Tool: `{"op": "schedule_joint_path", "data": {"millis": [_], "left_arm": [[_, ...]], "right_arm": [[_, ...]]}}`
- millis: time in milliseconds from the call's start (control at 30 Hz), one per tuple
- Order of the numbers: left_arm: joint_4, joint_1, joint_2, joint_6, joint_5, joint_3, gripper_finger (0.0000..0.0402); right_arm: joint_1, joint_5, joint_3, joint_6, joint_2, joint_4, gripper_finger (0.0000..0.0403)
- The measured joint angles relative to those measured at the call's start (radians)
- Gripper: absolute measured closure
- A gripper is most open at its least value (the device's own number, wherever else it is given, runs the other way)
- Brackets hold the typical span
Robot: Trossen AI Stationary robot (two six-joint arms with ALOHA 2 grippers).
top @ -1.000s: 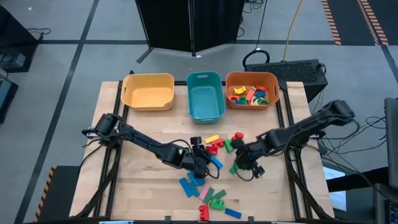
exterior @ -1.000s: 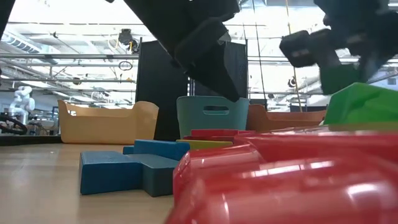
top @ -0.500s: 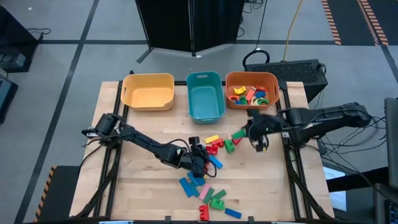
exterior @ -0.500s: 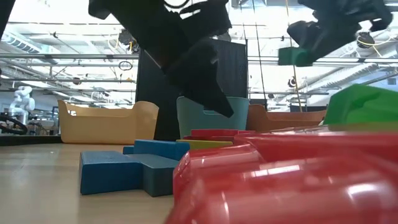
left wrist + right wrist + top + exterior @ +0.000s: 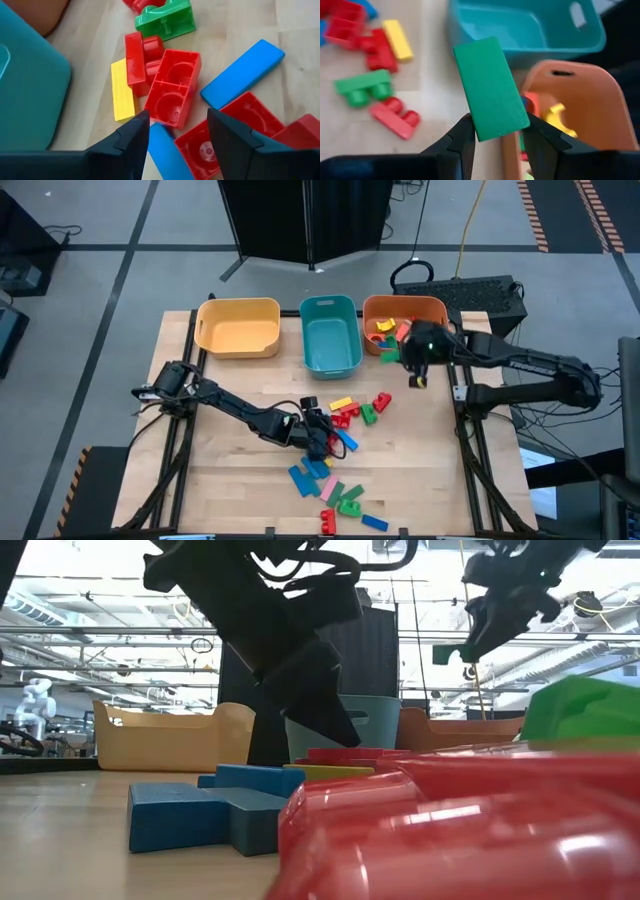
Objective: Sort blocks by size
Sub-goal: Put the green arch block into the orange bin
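Observation:
Loose blocks (image 5: pixel 345 415) in red, blue, green, yellow and pink lie flat on the wooden table, with more of them nearer the front edge (image 5: pixel 335 495). My left gripper (image 5: pixel 318 438) hovers open over red and blue blocks (image 5: pixel 172 87). My right gripper (image 5: pixel 408 358) is shut on a flat green block (image 5: pixel 492 87), which also shows in the high view (image 5: pixel 390 357), at the near left corner of the orange bin (image 5: pixel 440 305). That bin holds several small blocks (image 5: pixel 400 332). My right gripper pinches the green block's two long sides at the end nearest the wrist (image 5: pixel 496 126) between its two fingers. The block sticks out forward past the fingertips, along the fingers. It is lifted clear, over the table beside the orange bin's rim (image 5: pixel 555 72).
A yellow bin (image 5: pixel 238 327) and a teal bin (image 5: pixel 330 332) stand at the far edge, left of the orange one. A large red block (image 5: pixel 460 830) and a green one (image 5: pixel 585 705) lie close to the low camera. Bare wood (image 5: pixel 230 480) lies at the near left.
My right gripper has risen from the table's middle right and gone toward the far edge to the orange bin, carrying the green block lifted clear. My left gripper has stayed over the pile, open.

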Motion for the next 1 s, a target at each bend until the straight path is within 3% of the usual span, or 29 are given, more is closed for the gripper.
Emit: {"op": "schedule_joint_path", "data": {"millis": [233, 533, 767, 1000], "left_arm": [[0.034, -0.001, 0.000, 0.001, 0.005, 0.000, 0.0210], [-0.007, -0.005, 0.000, 0.000, 0.004, 0.000, 0.0210], [-0.009, -0.011, 0.000, 0.001, 0.005, 0.000, 0.0210], [-0.118, -0.011, -0.001, -0.052, 0.027, 0.023, 0.0210]], "right_arm": [[-0.254, -0.112, 0.000, -0.051, 0.048, 0.096, 0.0277], [-0.516, -0.152, 0.000, -0.049, 0.245, 0.182, 0.0277], [-0.614, -0.278, 0.000, -0.048, 0.405, 0.207, 0.0270], [-0.660, -0.283, 0.000, 0.023, 0.479, 0.300, 0.0230]]}}
